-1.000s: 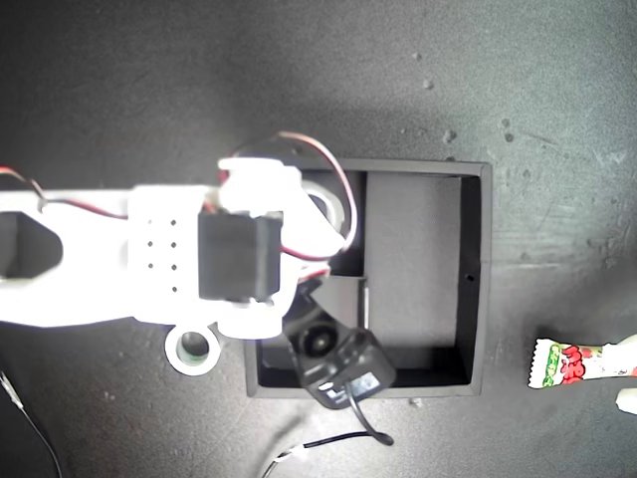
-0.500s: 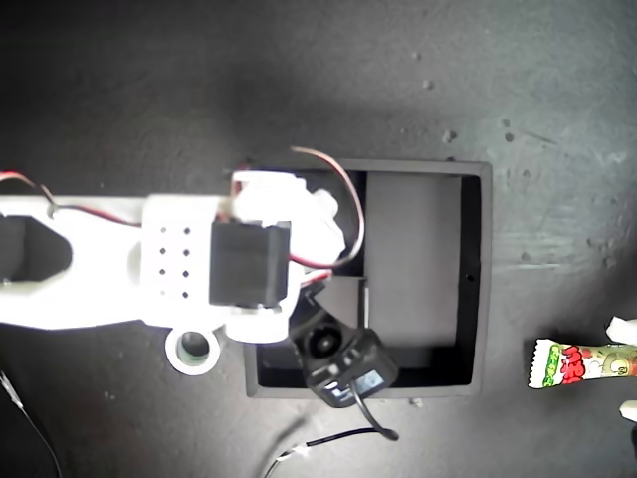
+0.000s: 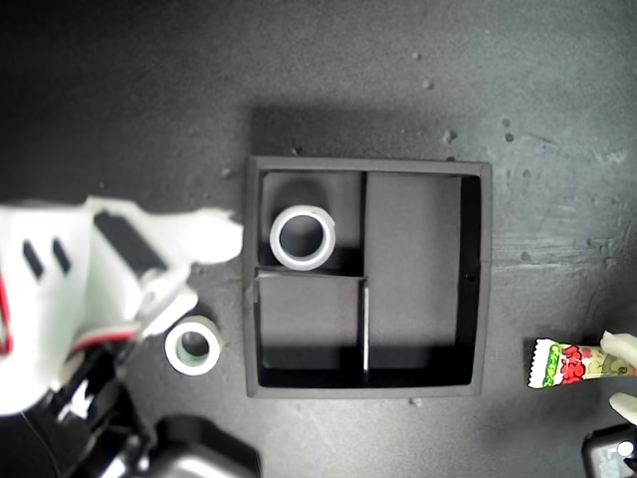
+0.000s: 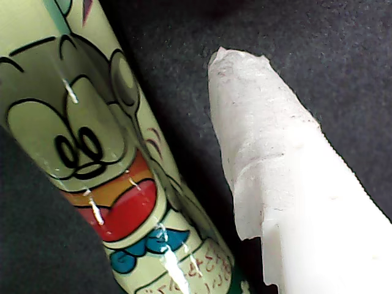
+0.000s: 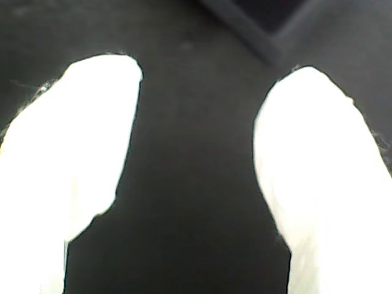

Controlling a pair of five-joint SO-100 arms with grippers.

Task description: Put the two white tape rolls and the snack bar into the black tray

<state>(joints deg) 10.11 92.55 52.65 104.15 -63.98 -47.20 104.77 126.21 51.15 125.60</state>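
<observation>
The black tray [image 3: 476, 269] sits mid-table in the exterior view. One white tape roll [image 3: 303, 238] lies flat in its upper small compartment. The other white tape roll [image 3: 193, 345], with a greenish core, lies on the table just off the tray's lower corner at the exterior view's left. My second gripper [image 3: 204, 267] [image 5: 202, 79] hovers open and empty between that roll and the tray. The snack bar [image 3: 569, 363] [image 4: 92, 159] lies near the exterior view's right edge. My first gripper [image 3: 622, 373] is open around its far end, one finger [image 4: 269, 153] beside it with a small gap.
The second arm's white body [image 3: 70, 299] fills the exterior view's left side, with dark camera hardware [image 3: 199, 453] at the bottom edge. The tray's long compartment [image 3: 413, 264] and lower small compartment [image 3: 309, 324] hold nothing. The surface is a dark mat.
The second arm has pulled back from over the tray toward the exterior view's left, leaving a white tape roll in the upper small compartment. The first gripper's fingers have closed in on the snack bar's end.
</observation>
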